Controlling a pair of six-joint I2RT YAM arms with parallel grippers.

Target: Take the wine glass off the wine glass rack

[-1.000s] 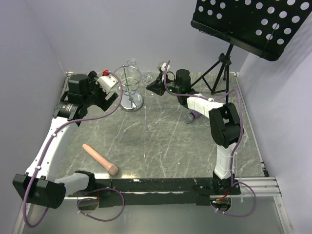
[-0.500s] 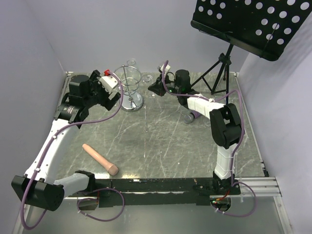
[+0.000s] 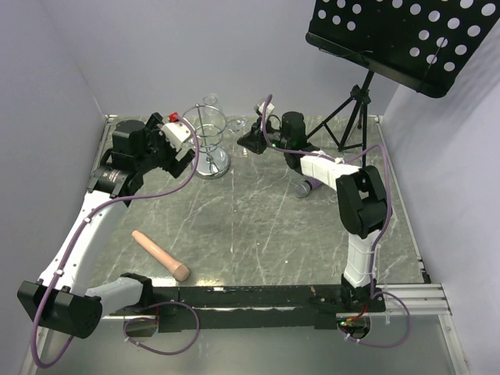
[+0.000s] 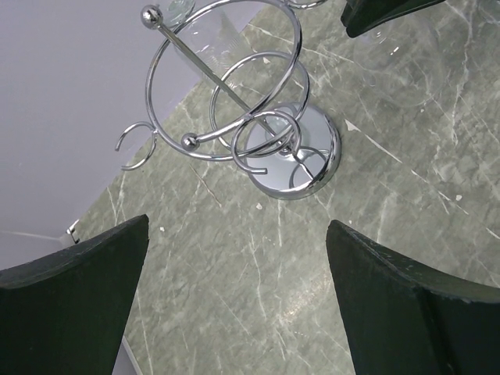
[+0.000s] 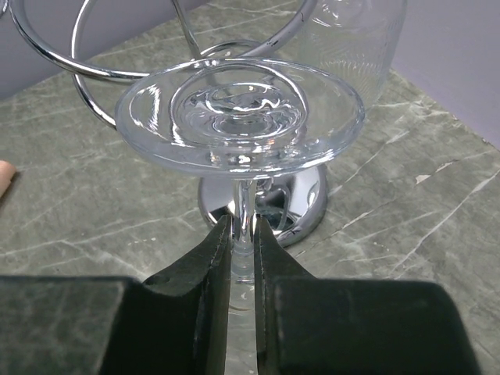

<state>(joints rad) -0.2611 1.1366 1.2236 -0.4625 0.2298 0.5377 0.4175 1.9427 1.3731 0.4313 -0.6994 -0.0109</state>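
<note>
The wine glass rack (image 3: pixel 209 141) is a silver wire stand at the back of the table, with a round shiny base (image 4: pixel 301 156). My right gripper (image 5: pixel 242 226) is shut on the thin stem of a clear wine glass (image 5: pixel 238 117), whose round foot faces the right wrist camera just in front of the rack's loops. Its bowl is hidden under the fingers. From above, that glass (image 3: pixel 234 123) is just right of the rack. My left gripper (image 4: pixel 238 226) stands open and holds nothing, just left of the rack. Another clear glass (image 5: pixel 355 39) hangs at the rack's far side.
A pinkish stick with a thicker end lies on the marble table near the front left. A black perforated music stand (image 3: pixel 406 39) on a tripod (image 3: pixel 351 117) rises at the back right. Grey walls close in the left, back and right.
My left gripper has edged a little to the right, closer to the rack. The right gripper and the glass have barely moved.
</note>
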